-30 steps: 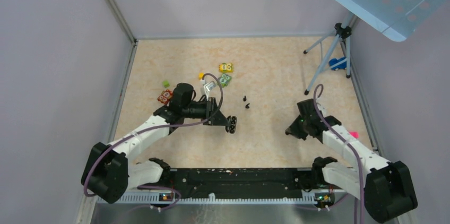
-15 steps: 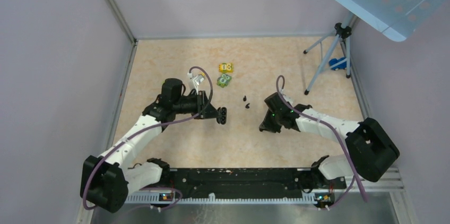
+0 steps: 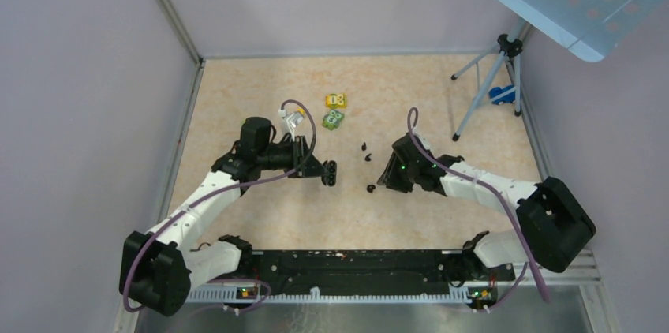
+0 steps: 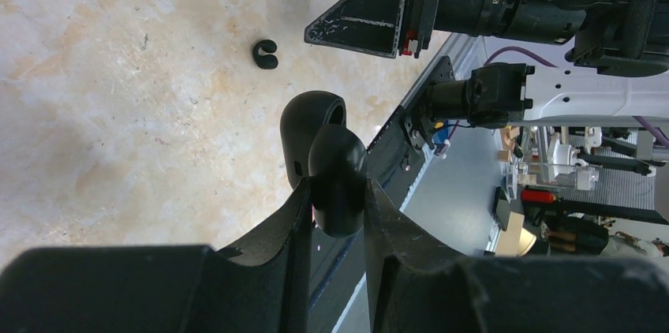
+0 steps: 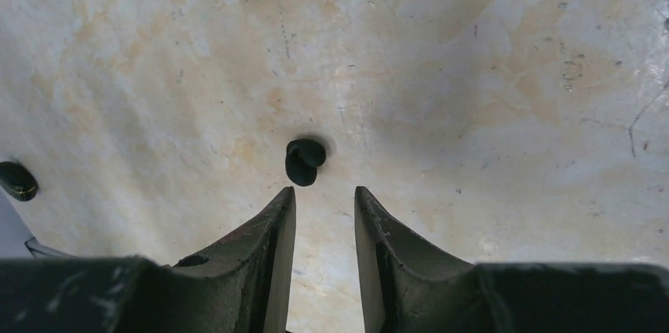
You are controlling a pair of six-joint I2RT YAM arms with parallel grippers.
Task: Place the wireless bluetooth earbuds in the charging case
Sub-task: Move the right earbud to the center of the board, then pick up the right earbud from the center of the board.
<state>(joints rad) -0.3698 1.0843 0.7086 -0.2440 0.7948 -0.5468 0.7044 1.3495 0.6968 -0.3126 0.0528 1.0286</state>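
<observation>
Left wrist view: the left gripper [image 4: 338,189] pinches the case [image 4: 312,124], whose lid looks ajar. The right gripper [image 5: 325,195] has its jaws slightly parted with nothing between them. A small curled black piece [image 5: 304,161], possibly an earbud part, lies on the table [image 5: 473,72] just ahead of its tips. Two earbuds [image 3: 364,146] [image 3: 368,157] lie close together between the arms, apart from the case.

Yellow block [image 3: 335,100], green block [image 3: 333,119] close together on beige marbled tabletop [image 3: 410,215]. Tripod [image 3: 509,46] at right edge, blue item [image 3: 500,95] beside its legs.
</observation>
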